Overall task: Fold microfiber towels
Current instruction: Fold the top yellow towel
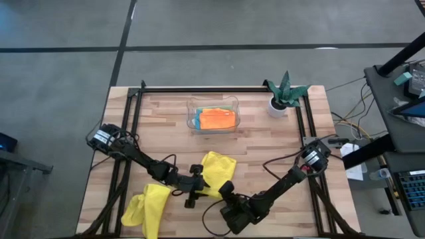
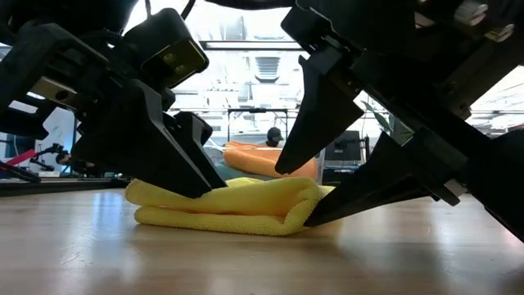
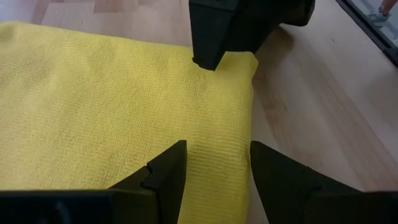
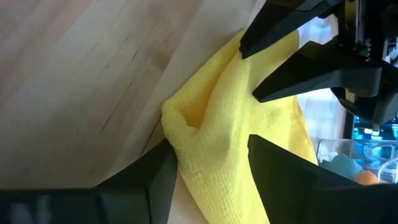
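I am taking the folded yellow towel point(image 1: 217, 171) near the table's point(image 1: 166, 126) front edge as my landmark. Furthest to its left, at the front left corner of the table, a second yellow towel point(image 1: 147, 207) is lying crumpled and loose, well apart from both grippers.

Next, the left arm is reaching in from the left side, and the left gripper point(image 1: 196, 187) is sitting at the landmark towel's left edge. In the left wrist view its fingers point(image 3: 163, 180) are standing apart over the yellow cloth, one on each side of a strip of it (I cannot tell whether they are actually squeezing it). From the low view the left gripper point(image 2: 184, 168) is pressing down on the top layer of the fold.

On the towel's right front side, the right gripper point(image 1: 228, 191) is coming in low. In the right wrist view its two fingers are straddling the bunched, folded edge of the towel point(image 4: 214, 124), closing on that edge but not yet pinching it.

Behind the landmark towel, toward the table's far side, a clear tray point(image 1: 192, 118) is holding an orange towel point(image 1: 218, 119) with a blue one beneath it. Further right of the tray, a small plant point(image 1: 285, 93) in a white pot is standing near the far right corner.
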Tool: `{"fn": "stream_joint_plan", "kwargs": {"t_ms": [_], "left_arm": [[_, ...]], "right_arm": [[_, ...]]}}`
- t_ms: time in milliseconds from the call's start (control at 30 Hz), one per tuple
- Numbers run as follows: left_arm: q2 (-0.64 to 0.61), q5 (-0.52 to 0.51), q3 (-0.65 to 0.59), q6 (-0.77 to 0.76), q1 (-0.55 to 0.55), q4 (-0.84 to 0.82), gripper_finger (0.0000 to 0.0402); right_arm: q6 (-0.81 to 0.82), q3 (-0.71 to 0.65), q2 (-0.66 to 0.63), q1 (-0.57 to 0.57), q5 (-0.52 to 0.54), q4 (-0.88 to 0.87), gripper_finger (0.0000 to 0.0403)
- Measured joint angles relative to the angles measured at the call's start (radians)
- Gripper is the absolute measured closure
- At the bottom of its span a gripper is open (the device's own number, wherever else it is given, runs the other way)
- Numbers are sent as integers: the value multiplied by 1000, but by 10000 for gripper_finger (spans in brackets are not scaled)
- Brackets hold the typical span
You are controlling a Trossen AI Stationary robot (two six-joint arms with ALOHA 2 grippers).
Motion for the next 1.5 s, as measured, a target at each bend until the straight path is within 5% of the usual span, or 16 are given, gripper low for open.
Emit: {"fn": "stream_joint_plan", "kwargs": {"t_ms": [233,500,1067,1300,1500], "left_arm": [[0,0,-1,0,0,0,240],[0,0,11,25,0,-1,240],[-46,2,68,281,-87,0,239],[-51,-260,64,281,-112,-28,239],[-58,-272,67,221,-113,-130,225]], "right_arm": [[12,0,0,-3,-6,-4,257],[76,-1,0,-3,-10,-11,385],[568,-10,-110,-3,166,-143,394],[594,-13,-111,-1,134,-154,394],[593,-13,-112,2,125,-157,394]]}}
